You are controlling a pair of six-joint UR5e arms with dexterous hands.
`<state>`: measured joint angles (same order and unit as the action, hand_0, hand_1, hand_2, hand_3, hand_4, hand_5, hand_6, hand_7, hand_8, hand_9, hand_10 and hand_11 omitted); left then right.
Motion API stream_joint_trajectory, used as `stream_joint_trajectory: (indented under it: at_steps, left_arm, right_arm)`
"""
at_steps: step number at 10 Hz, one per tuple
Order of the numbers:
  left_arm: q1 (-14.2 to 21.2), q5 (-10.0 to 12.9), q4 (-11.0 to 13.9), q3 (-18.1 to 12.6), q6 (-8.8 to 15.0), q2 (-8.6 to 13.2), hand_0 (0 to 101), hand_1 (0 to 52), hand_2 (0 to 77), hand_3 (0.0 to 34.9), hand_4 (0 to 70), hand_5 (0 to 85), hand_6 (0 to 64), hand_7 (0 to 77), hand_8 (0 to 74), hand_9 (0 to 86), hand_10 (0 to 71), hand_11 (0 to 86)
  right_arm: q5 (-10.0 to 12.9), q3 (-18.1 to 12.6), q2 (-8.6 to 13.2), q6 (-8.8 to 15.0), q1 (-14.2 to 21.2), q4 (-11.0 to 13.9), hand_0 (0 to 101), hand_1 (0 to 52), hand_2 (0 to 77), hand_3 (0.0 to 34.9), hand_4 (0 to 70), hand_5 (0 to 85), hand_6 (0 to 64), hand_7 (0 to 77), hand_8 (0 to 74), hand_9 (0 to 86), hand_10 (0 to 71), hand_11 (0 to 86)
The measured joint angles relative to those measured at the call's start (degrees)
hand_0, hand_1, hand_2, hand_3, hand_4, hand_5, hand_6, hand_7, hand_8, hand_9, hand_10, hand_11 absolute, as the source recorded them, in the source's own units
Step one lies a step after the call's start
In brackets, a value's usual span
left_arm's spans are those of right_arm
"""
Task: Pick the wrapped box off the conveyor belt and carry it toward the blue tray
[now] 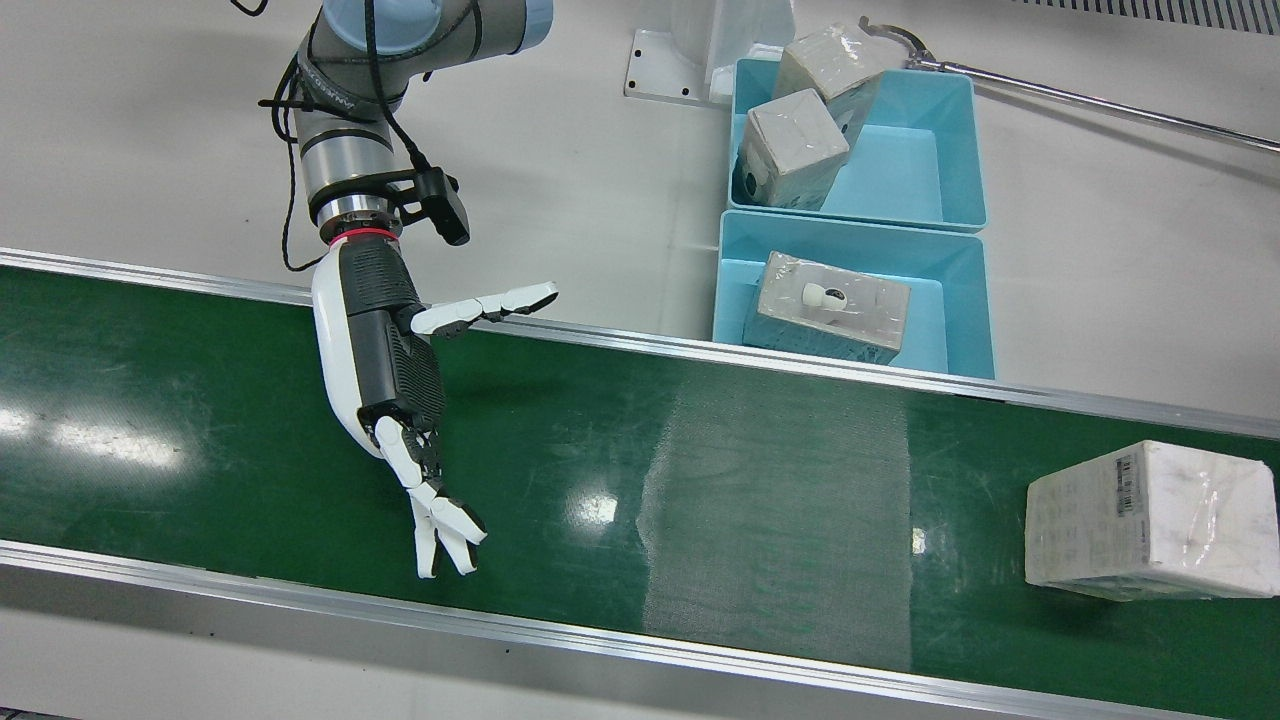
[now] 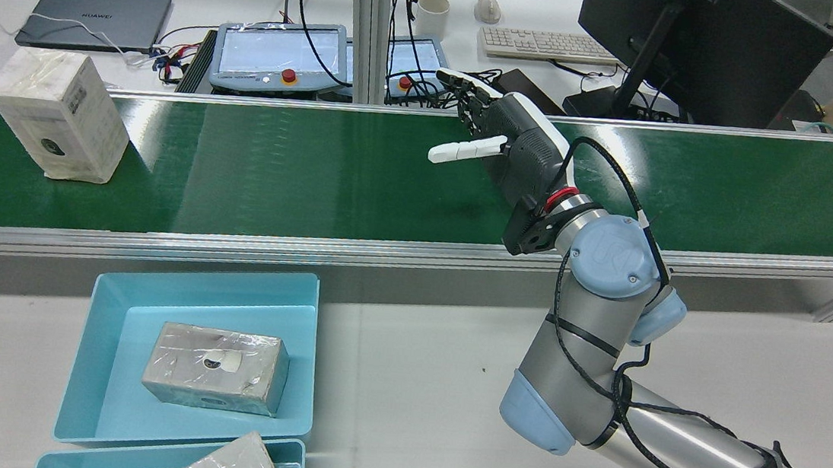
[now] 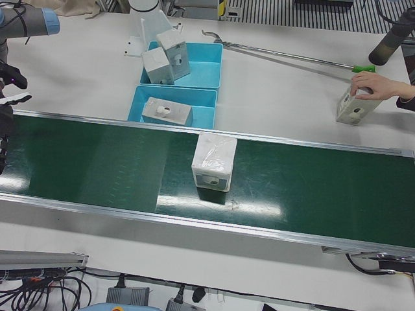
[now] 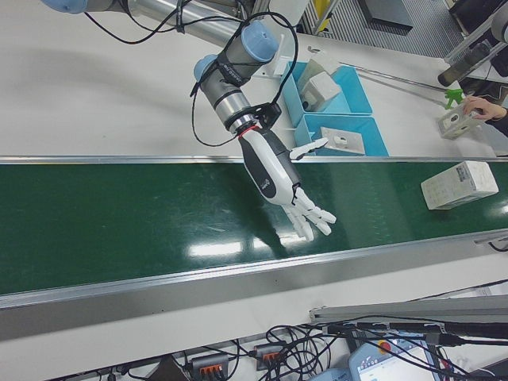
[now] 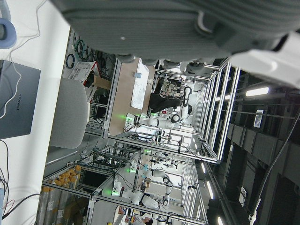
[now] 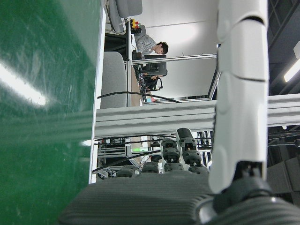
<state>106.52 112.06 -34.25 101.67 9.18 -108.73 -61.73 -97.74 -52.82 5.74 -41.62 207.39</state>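
The right hand (image 1: 385, 370) hung over the green conveyor belt (image 1: 560, 440) with its fingers (image 1: 445, 525) spread wide and its thumb (image 1: 485, 305) stretched out sideways, holding nothing; in the front view it sat at about 9 o'clock of the frame, the fingertips aimed toward 6 o'clock and the thumb toward 3 o'clock. The same hand (image 2: 517, 144) reached across the belt (image 2: 315, 171) in the rear view, and in the right-front view it (image 4: 278, 178) showed clear of the belt surface (image 4: 143, 222). The wrapped box (image 1: 1150, 520) stood on the belt well apart from that hand, at roughly 4 o'clock in the front view and at 9 o'clock (image 2: 57, 115) in the rear view, untouched. Off the belt at 1 o'clock in the front view sat 2 blue trays: the nearer blue tray (image 1: 955, 265) held 1 wrapped box lying flat (image 1: 825, 305), and the farther tray (image 1: 950, 130) held 2 more, leaning together. A long metal grabber tool (image 1: 1090, 100) lay on the table beyond them. At 2 o'clock in the left-front view a person's hand (image 3: 376, 84) rested on another box (image 3: 353, 107). Of the left hand only a dark underside filled the top of its own camera's picture (image 5: 187, 28), so whether it was spread or closed could not be told.
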Motion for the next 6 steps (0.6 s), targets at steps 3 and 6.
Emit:
stream_joint_trajectory:
  at_steps: [3,6]
  left_arm:
    - [0.0,0.0,0.0,0.0,0.0,0.0,0,0.0,0.5,0.0,0.0,1.1,0.5,0.5,0.5,0.5,0.5,0.5]
    - [0.0,0.0,0.0,0.0,0.0,0.0,0,0.0,1.1,0.0,0.0,1.1,0.5,0.5,0.5,0.5,0.0,0.5]
  right_arm:
    - [-0.04,0.33,0.0,0.1,0.06,-0.05,49,14.7,4.9,0.0,8.7,14.2,2.7,1.6,0.0,1.1,0.0,1.6]
    - [-0.14,0.49,0.13,0.44,0.28,-0.64,49,14.2,6.0,0.0,8.7,14.2,2.7,2.2,0.0,1.1,0.0,1.6]
